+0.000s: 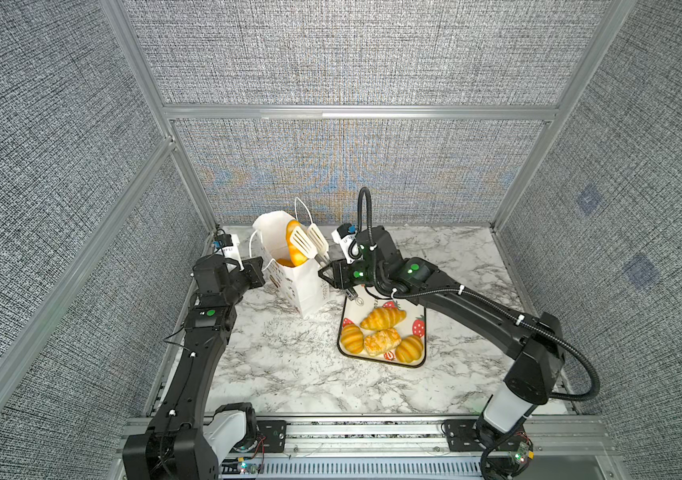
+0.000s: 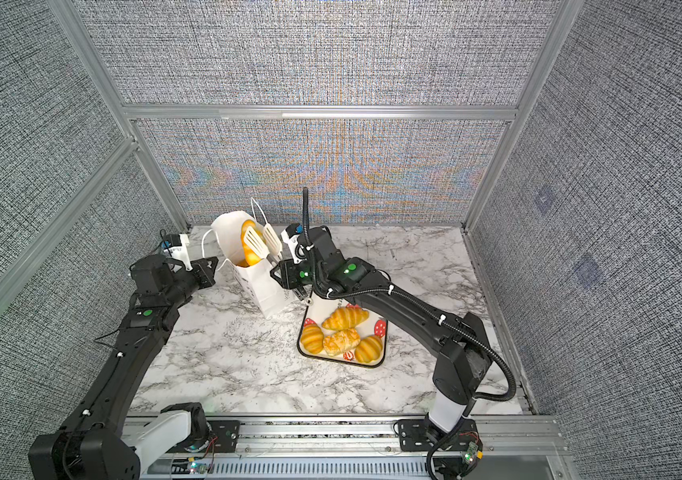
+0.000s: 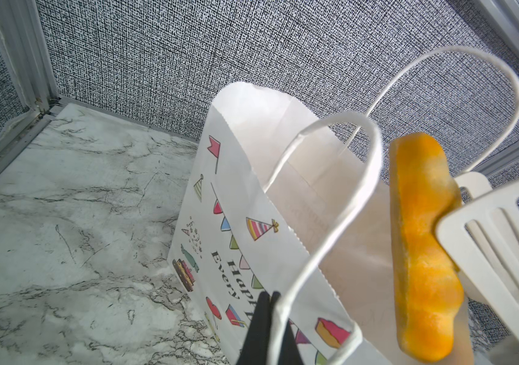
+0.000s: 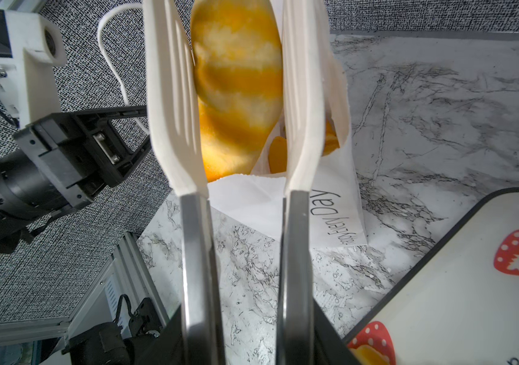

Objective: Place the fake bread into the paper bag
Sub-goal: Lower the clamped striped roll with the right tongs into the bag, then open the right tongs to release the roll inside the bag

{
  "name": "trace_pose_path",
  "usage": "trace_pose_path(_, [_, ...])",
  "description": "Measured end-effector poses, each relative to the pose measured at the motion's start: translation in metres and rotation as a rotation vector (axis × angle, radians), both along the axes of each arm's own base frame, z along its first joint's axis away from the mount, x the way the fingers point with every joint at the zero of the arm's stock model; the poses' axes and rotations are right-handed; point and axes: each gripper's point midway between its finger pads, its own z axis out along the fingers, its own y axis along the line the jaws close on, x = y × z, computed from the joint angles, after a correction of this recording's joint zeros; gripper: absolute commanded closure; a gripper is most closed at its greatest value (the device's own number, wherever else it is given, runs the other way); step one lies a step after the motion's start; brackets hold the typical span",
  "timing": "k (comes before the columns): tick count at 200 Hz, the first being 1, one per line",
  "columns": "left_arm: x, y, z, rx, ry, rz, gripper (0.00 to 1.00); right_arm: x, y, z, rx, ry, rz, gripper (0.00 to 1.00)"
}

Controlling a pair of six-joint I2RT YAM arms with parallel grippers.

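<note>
Nearest on the marble worktop (image 1: 289, 374) sits the tray (image 1: 366, 358) with four pieces of bread. A roll (image 1: 352, 338) lies at its near left and a second roll (image 1: 409, 348) at its near right, with a flaky pastry (image 1: 381, 341) between them. Behind these is a croissant (image 1: 383, 318). The croissant and the pastry both lie with their long axes across the tray, right ends a little farther back. Over the tray's far end, the right end effector (image 1: 328, 272) points left and is clamped on the metal handles of the tongs (image 1: 302, 243). Their two white slotted blades reach up over the mouth of the bag (image 1: 306, 286). Between the blades is the loaf (image 3: 422, 246), its long axis nearly upright. Its lower end is down inside the bag's mouth and its upper end pokes out above the rim, leaning slightly. In the right wrist view the blades flank it closely, but whether both press on it cannot be told. More orange bread shows deeper inside the bag. The bag stands on the worktop just left of the tray, mouth open and cord handles arching above it. At its left side, the left end effector (image 1: 263, 268) is pressed together, pinching one of the bag's cord handles.
</note>
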Motion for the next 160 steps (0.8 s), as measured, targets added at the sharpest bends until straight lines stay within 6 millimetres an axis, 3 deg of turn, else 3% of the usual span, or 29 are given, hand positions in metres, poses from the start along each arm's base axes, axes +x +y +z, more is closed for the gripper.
trace_pose_path(160, [0.0, -0.0001, 0.0, 0.0, 0.0, 0.0, 1.0, -0.002, -0.0053, 0.0042, -0.006, -0.003, -0.01, 0.52])
